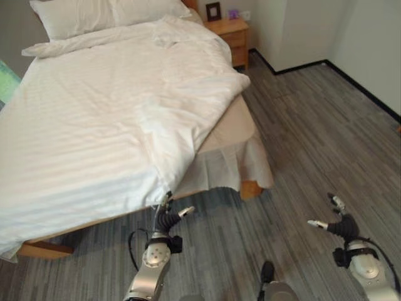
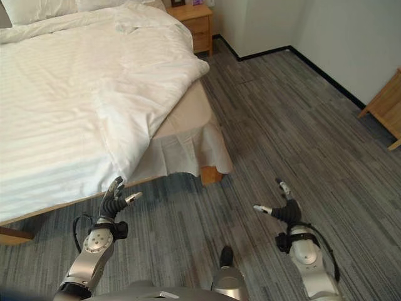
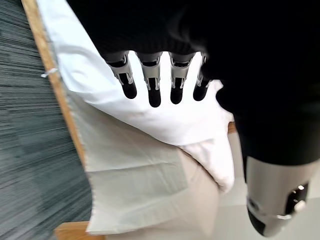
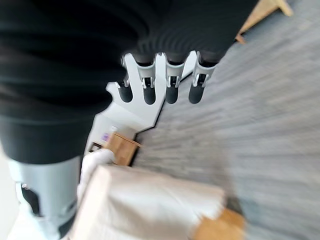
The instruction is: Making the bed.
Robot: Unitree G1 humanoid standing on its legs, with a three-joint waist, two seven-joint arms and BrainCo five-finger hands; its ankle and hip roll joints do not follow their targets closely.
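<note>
A bed with a wooden frame [image 1: 44, 249] stands ahead on the left, covered by a white striped duvet [image 1: 106, 119] that lies skewed. Its near right corner [image 1: 164, 182] hangs over the foot edge, leaving the beige mattress [image 1: 233, 122] and white bed skirt [image 1: 219, 166] bare at the right corner. Pillows [image 1: 94, 14] lie at the head. My left hand [image 1: 168, 217] is open just below the hanging duvet corner, fingers [image 3: 152, 82] straight and apart from the cloth. My right hand [image 2: 285, 209] hovers open over the floor, far right of the bed.
A wooden nightstand [image 1: 230, 34] with a small frame stands by the bed's head at the wall. Grey striped carpet [image 1: 313, 138] stretches to the right of the bed. Another piece of wooden furniture [image 2: 383, 108] sits at the far right edge.
</note>
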